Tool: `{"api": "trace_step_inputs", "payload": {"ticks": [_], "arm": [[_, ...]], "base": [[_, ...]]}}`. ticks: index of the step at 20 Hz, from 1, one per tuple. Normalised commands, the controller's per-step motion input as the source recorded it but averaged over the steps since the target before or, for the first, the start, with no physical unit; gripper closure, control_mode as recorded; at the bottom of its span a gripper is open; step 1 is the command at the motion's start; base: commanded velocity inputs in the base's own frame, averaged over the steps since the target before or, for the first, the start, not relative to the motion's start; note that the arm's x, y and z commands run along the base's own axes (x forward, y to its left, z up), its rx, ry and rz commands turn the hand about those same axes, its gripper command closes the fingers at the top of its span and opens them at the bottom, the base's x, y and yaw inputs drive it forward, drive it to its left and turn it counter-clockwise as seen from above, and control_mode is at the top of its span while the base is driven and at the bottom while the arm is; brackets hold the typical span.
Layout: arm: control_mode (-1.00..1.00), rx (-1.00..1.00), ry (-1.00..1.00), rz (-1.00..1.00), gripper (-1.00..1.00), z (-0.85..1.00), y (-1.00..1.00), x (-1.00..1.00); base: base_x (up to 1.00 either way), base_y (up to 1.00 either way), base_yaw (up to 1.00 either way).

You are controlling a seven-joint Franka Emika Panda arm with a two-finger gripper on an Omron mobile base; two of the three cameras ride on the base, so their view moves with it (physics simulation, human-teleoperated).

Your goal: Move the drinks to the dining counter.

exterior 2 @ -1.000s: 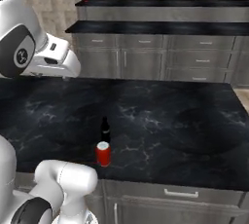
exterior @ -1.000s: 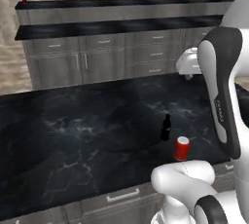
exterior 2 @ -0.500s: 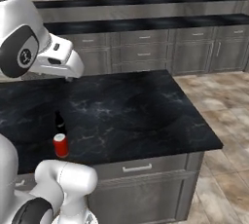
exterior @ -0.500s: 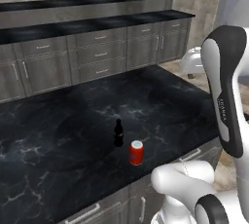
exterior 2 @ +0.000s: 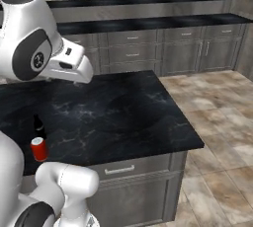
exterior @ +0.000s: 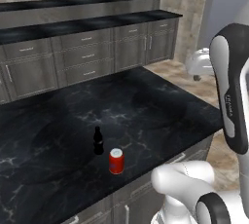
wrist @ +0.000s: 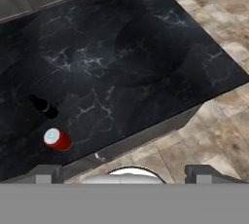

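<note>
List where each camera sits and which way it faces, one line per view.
Left base view: behind the arm's left, facing the black-topped block; arm at right.
Right base view: behind its right, same block; arm at left.
Hand view: above, looking down; open gripper at the bottom.
All share the red can and dark bottle, standing close together.

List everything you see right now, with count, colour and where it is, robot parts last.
can: one, red with silvery top, upright near the island's front edge.
bottle: one, dark, slim, upright just behind the can, apart from it.
island counter: one, black veined top, grey drawers, nearest the robot.
dining counter: one, long, black top with raised ledge, grey cabinets, along the far wall.
floor: beige tiles.
end effector: one, dark fingertips, open, above the island's edge.
</note>
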Motion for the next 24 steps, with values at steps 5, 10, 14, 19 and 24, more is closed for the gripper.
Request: {"api": "trace_step_inputs", "payload": {"ticks": [5,10,14,19,24], "arm": [[-1.0,0.01,0.01,0.29,-1.0,-0.28,0.02,0.0],[-1.0,0.0,0.0,0.37,-1.0,-0.21,0.14,0.0],[-1.0,-0.11,0.0,0.2,-1.0,-0.37,0.71,0.0],[-1.0,-0.18,0.0,0.14,-1.0,-0.3,0.92,0.0],[-1.0,-0.13,0.03,0.05,-1.0,-0.14,0.69,0.04]], "base": [[0.0,0.0,0.0],[0.0,0.0,0.0],[0.0,0.0,0.0],[0.0,0.0,0.0],[0.0,0.0,0.0]]}}
